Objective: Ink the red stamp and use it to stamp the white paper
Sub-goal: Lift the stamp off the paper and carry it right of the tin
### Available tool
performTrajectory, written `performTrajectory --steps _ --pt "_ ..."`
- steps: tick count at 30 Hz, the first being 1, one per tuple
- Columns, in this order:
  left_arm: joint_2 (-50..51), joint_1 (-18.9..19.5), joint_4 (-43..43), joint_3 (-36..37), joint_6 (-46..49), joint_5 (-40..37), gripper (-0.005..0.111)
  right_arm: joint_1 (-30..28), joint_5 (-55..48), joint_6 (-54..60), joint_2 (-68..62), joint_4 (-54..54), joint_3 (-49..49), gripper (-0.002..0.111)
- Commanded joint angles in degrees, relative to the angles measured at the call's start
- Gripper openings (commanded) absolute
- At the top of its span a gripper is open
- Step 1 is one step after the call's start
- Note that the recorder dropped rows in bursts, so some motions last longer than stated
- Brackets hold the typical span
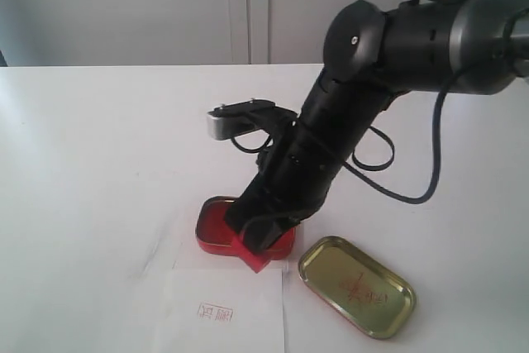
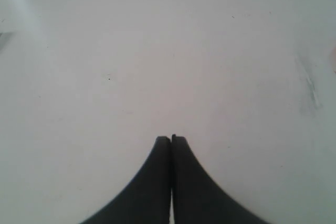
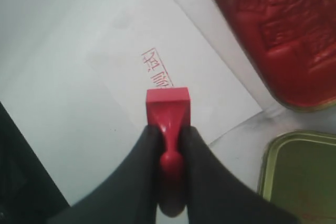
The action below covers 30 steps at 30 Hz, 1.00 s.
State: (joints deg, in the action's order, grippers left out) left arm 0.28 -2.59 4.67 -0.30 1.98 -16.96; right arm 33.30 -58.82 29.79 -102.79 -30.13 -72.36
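Observation:
My right gripper (image 3: 169, 127) is shut on the handle of the red stamp (image 3: 168, 104), whose square base points down toward the table. In the exterior view the red stamp (image 1: 256, 255) hangs a little above the top edge of the white paper (image 1: 221, 310), next to the red ink tin (image 1: 216, 222). The white paper (image 3: 173, 61) carries a red oblong print (image 3: 156, 68) just beyond the stamp's base. My left gripper (image 2: 171, 139) is shut on nothing, over bare white table.
An open red ink tin (image 3: 278, 35) lies beside the paper. Its gold lid (image 1: 355, 285) rests upturned at the front right, and the same gold lid (image 3: 302, 174) shows in the right wrist view. The right arm (image 1: 331, 138) leans over the tin.

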Motion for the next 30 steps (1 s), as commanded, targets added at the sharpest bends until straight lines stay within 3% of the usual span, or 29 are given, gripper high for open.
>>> performTrajectory --steps 1,6,23,30 --pt "-0.28 0.14 0.20 0.30 -0.09 0.26 0.000 -3.79 0.83 2.69 1.41 -2.49 1.59 0.000" --pt "-0.28 0.14 0.20 0.30 -0.09 0.26 0.000 -9.03 0.18 7.55 1.51 -9.06 2.67 0.000" --pt "-0.28 0.14 0.20 0.30 -0.09 0.26 0.000 -23.19 -0.36 12.45 1.04 -12.74 3.85 0.000" --pt "-0.28 0.14 0.20 0.30 -0.09 0.26 0.000 -27.85 -3.50 16.82 -2.68 -20.23 3.85 0.000"
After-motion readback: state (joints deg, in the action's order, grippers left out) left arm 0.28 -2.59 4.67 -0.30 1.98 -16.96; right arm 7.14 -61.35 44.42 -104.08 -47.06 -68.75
